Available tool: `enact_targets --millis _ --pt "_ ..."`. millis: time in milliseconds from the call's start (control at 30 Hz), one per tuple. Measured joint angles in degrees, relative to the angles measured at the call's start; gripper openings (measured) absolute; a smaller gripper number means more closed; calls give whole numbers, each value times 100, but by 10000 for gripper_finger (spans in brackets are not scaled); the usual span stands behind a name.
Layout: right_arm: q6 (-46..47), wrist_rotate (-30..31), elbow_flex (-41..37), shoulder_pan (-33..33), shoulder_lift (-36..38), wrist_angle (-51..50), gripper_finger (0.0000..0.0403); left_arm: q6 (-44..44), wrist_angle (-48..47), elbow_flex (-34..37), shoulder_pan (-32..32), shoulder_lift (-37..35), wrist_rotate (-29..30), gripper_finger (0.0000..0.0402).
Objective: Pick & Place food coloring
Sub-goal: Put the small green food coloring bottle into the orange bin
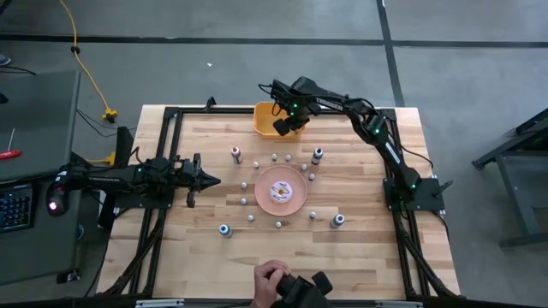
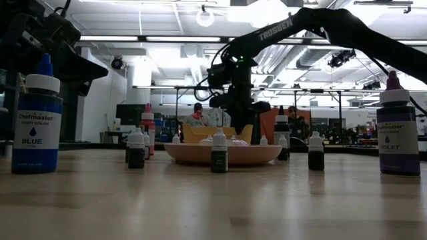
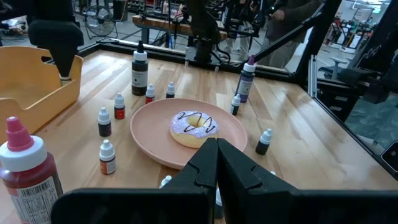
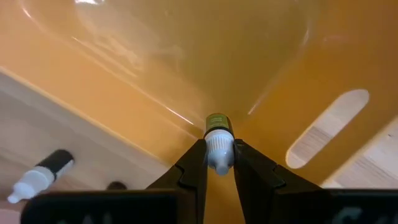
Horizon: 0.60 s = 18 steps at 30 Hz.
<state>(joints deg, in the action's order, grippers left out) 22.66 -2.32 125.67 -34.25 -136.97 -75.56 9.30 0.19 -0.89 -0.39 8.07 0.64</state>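
Right gripper [image 4: 219, 163] holds a small bottle [image 4: 217, 144] over the orange bin [image 1: 267, 120].
Its fingers pinch the white cap; left gripper [image 1: 209, 180] rests closed above the tabletop [image 1: 360, 248].

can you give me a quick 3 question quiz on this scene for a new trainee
1. True or false: the right gripper is shut on a small bottle over the orange bin.
2. What lies on the pink plate? A) a doughnut B) a spoon C) a cup
3. Fill in: the left gripper, shut and holding nothing, waits at the table's ____ side in the high view.

Key: 1 true; 2 A, the doughnut; 3 left.
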Motion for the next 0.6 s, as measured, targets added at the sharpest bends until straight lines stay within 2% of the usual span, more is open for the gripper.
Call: enact_targets --millis 167,367,600 --pt "-66 21 0 -35 2 0 57 2 0 2 1 1 0 1" --pt "-66 22 0 -88 2 1 78 1 0 0 0 0 0 1" --pt "-66 -10 0 -101 2 -21 82 2 0 0 0 0 0 1"
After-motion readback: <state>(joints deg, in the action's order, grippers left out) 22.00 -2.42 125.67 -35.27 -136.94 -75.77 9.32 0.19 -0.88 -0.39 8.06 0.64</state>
